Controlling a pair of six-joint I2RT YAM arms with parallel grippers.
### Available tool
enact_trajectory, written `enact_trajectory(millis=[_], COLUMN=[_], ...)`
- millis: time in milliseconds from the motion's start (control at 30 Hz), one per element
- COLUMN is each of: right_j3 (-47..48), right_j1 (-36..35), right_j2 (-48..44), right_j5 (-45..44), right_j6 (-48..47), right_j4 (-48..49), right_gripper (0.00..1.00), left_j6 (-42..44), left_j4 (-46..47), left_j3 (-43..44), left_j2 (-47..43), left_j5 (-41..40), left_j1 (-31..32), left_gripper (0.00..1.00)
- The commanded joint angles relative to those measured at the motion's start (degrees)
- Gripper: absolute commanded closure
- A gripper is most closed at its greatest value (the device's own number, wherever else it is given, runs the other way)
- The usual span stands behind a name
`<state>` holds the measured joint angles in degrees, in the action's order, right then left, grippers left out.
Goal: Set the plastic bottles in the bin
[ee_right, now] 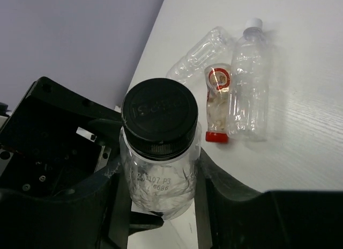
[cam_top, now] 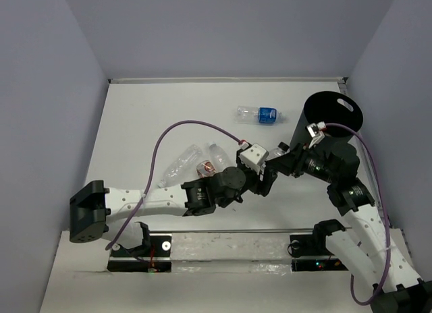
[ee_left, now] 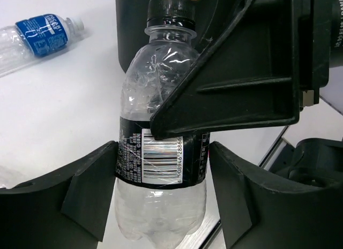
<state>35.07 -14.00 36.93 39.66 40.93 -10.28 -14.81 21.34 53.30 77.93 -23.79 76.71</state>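
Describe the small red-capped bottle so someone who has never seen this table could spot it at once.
Start at the white table and look left of its centre, away from the black bin, where three bottles lie together. The red-capped bottle lies right beside the white-capped bottle. It alone is short and stubby, with a red cap and a round red-and-white label.

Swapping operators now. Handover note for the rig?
The left gripper grips the black-labelled bottle at its label; the right gripper grips it just under the cap.
The bin stands far right, inside not visible.
On the table: blue-labelled bottle left of the bin; red-capped bottle, white-capped bottle and clear bottle lying together by the left arm.
Done: cannot tell. Left: bin this bottle, then the other four.
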Motion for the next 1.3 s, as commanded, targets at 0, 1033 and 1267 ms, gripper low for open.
enact_trajectory(millis=[0, 1033, 1267], right_j3=[2.89, 33.66, 35.85], right_j1=[-0.50, 8.20, 8.20], right_j2=[0.51, 24.69, 24.34], right_j5=[-7.31, -73.78, -67.79], right_j6=[-1.46, -27.75, -26.51], right_j4=[2.90, -4.48, -10.71], right_gripper=[0.74, 0.82, 0.18], left_j6=[-1.27, -20.08, -22.20], left_j4=[4.50, -19.59, -17.65], left_j3=[-0.12, -11.21, -3.65], left_j2=[-4.70, -19.67, -7.21], left_j5=[-1.43, -6.36, -3.37], left_j1=[-0.07, -14.65, -18.61], left_gripper=[0.17, 0.01, 0.01])
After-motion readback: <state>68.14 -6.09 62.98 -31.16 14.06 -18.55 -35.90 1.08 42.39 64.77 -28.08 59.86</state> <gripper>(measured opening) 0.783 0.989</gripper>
